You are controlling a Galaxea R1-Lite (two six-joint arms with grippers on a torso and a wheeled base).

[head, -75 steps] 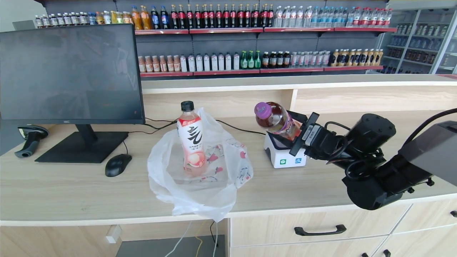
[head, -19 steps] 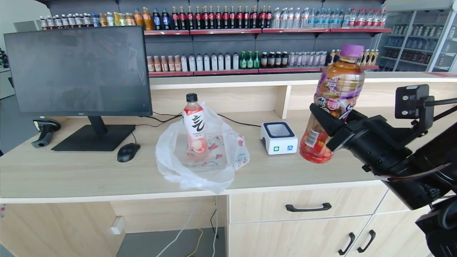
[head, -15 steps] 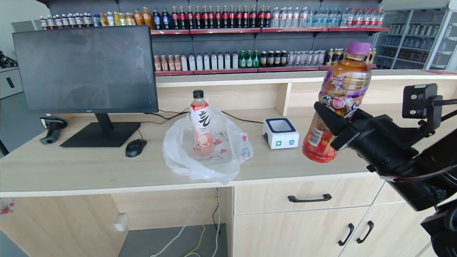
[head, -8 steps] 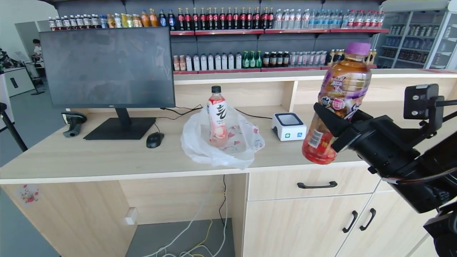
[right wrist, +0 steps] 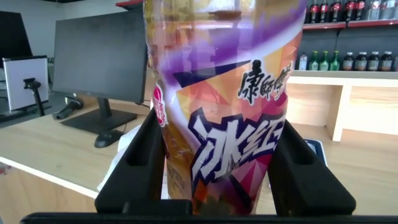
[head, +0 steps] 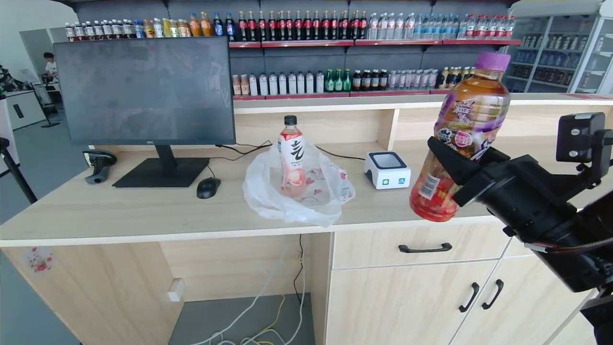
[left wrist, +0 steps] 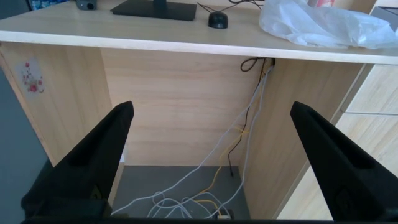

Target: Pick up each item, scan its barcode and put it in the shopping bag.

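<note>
Right end effector (head: pixel 455 154) clamps a purple-capped amber plastic tea bottle (head: pixel 463 125).
The bottle hangs nearly upright before the light wooden surface (head: pixel 143 213), right of the white box scanner (head: pixel 387 170); left end effector (left wrist: pixel 211 112) gapes wide.

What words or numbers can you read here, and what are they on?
Purple-capped plastic tea bottle in the right tool: big Chinese characters, the drink's name; its barcode numbers are too small.
Pink plastic bottle with black cap: one big black brush-style character; the rest is too small.
White box-shaped scanner: small green and blue signs, unreadable.
Black monitor: tiny logo, unreadable.
Shelf bottles: labels too small.
</note>
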